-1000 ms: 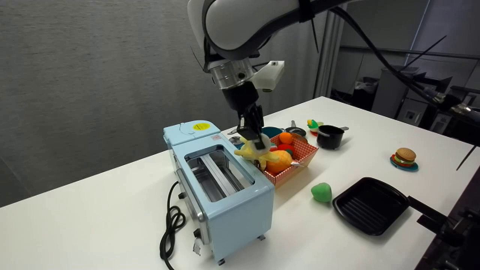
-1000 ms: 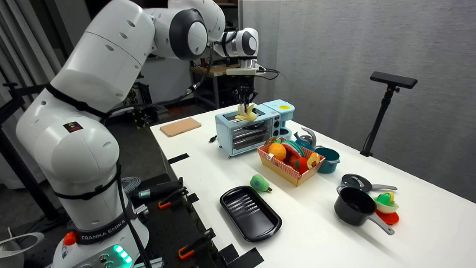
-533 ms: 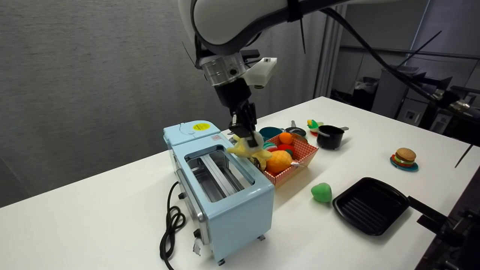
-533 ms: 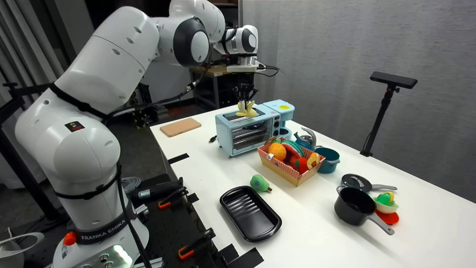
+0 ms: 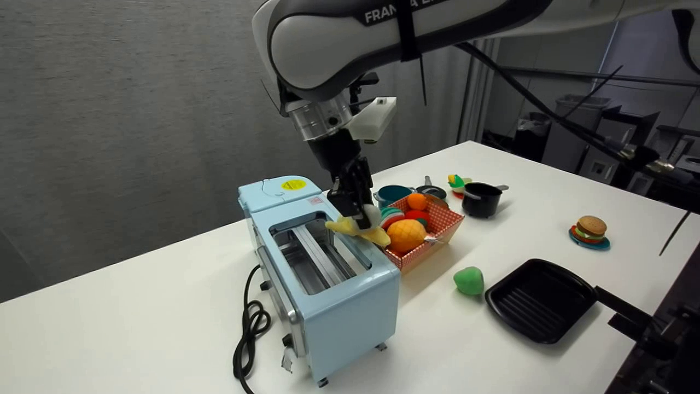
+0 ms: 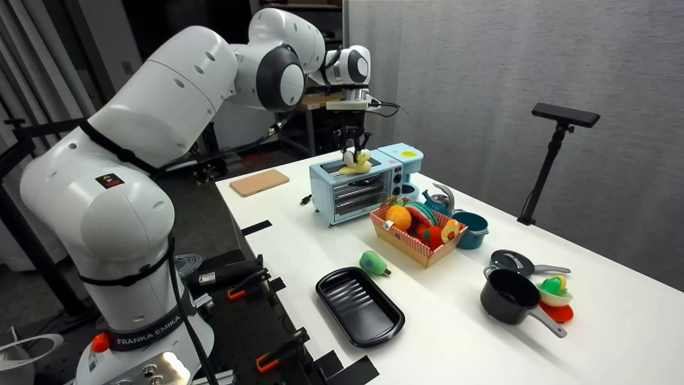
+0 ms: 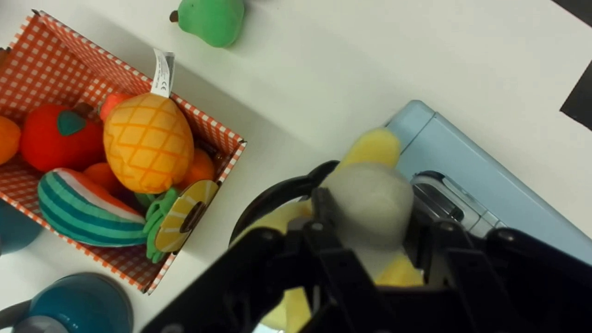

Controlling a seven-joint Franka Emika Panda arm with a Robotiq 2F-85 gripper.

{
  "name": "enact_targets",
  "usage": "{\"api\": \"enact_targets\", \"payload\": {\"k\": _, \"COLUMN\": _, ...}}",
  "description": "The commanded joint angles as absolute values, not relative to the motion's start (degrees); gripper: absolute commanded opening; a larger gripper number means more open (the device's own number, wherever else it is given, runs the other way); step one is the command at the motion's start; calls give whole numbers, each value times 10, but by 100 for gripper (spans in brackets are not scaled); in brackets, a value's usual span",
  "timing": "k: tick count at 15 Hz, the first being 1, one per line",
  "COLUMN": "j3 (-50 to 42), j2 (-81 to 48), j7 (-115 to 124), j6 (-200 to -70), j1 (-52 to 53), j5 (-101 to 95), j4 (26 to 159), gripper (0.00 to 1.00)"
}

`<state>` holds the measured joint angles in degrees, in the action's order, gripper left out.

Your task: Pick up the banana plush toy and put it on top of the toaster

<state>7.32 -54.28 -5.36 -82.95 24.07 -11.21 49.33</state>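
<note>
Gripper (image 7: 370, 212): fingers (image 7: 325, 208) closed in on the toy's pale middle, parted only by its width.
Banana plush toy (image 5: 377, 236): between the fingers, yellow ends sticking out past them — over the toaster's long top edge on the basket side; can't tell if touching.
Toaster (image 5: 350, 314): below the fingers, its top opening just beside them.
Checked basket (image 6: 401, 244): near the fingers, left of them in wrist view — toy pineapple (image 7: 148, 143), watermelon slice (image 7: 92, 212) inside.
Green toy pear (image 5: 469, 281): well apart from fingers.
Black grill pan (image 6: 360, 307): farther from fingers than the pear.
</note>
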Motion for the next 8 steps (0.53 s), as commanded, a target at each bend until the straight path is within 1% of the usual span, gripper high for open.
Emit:
{"api": "enact_targets", "payload": {"k": 1, "j3": 62, "j2": -574, "j7": -69, "j6": -779, "j1": 253, "j5": -123, "j4": 425, "gripper": 72}}
{"api": "enact_targets", "payload": {"k": 4, "j3": 57, "j2": -581, "j7": -73, "j6": -756, "j1": 255, "j5": -124, "j4": 406, "gripper": 95}}
{"api": "enact_targets", "payload": {"k": 5, "j3": 57, "j2": -583, "j7": -74, "j6": -751, "j1": 255, "j5": -124, "j4": 401, "gripper": 99}}
{"api": "enact_targets", "payload": {"k": 8, "j3": 56, "j2": -581, "j7": -78, "j6": -742, "j1": 254, "j5": -125, "j4": 396, "gripper": 100}}
